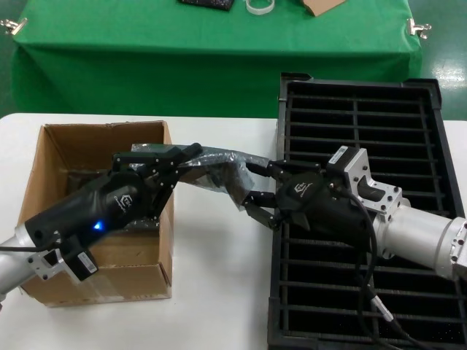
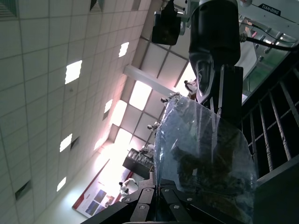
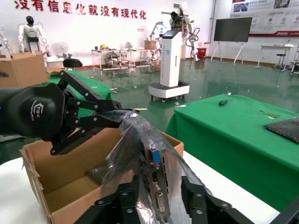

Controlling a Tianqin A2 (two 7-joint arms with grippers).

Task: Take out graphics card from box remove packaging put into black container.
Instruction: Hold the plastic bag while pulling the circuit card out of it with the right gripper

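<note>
Landmark: the box [image 1: 95, 219] sat open on the white table [image 1: 219, 292], flaps up.
Left gripper: the left gripper [image 1: 191, 154] reached over the box's rim nearest the black container [image 1: 357, 219], its fingers pinching one end of the packaging [image 1: 215, 166].
Right gripper: the right gripper [image 1: 252, 191] hung between the box and the black container, fingers open around the far end of the packaging; the right wrist view showed them either side of the bagged card.
Graphics card: the graphics card [image 3: 156, 179] was inside the bag, its metal bracket and blue port showing through the plastic, held in the air just beside the box, above the table.
Step in hand: judging by the left gripper's hold, the card was out of the box and the unwrapping was underway.
Next move: it likely called for one gripper to hold the card through the plastic while the other drew the bag off.
Risk: the card could slip out.
</note>
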